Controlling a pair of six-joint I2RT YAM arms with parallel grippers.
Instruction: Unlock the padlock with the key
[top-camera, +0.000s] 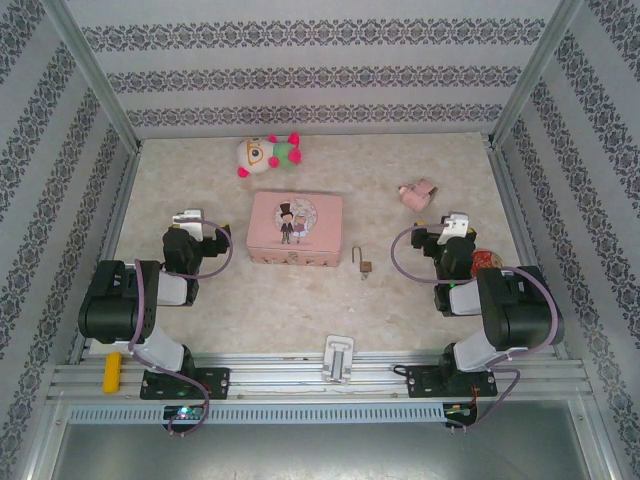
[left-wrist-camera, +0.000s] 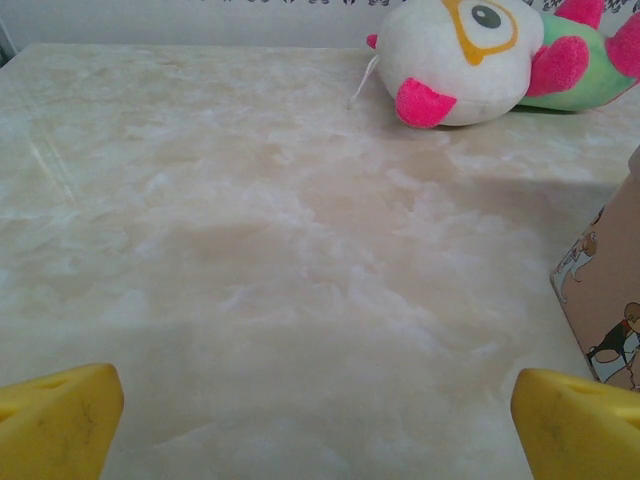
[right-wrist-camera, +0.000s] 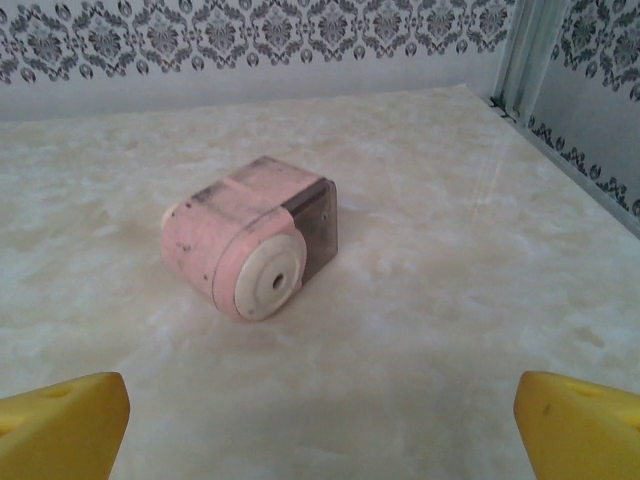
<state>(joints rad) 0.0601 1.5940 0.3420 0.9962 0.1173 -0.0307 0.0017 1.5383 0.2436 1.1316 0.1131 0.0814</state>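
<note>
The tiny brass padlock (top-camera: 365, 266) lies on the marble table (top-camera: 300, 300) just right of the pink tin box, its thin silver shackle pointing toward the back. I cannot make out a key. My left gripper (top-camera: 188, 217) hovers left of the box, open, its yellow fingertips (left-wrist-camera: 55, 420) spread wide over bare table. My right gripper (top-camera: 455, 222) sits well to the right of the padlock, also open, with nothing between its yellow fingertips (right-wrist-camera: 60, 425). A small reddish-brown item (top-camera: 487, 259) lies beside the right arm; what it is I cannot tell.
The pink tin box (top-camera: 295, 228) stands mid-table, its corner at the right edge of the left wrist view (left-wrist-camera: 610, 300). A plush toy (top-camera: 268, 155) (left-wrist-camera: 480, 55) lies at the back. A pink pencil sharpener (top-camera: 418, 193) (right-wrist-camera: 250, 250) lies ahead of the right gripper.
</note>
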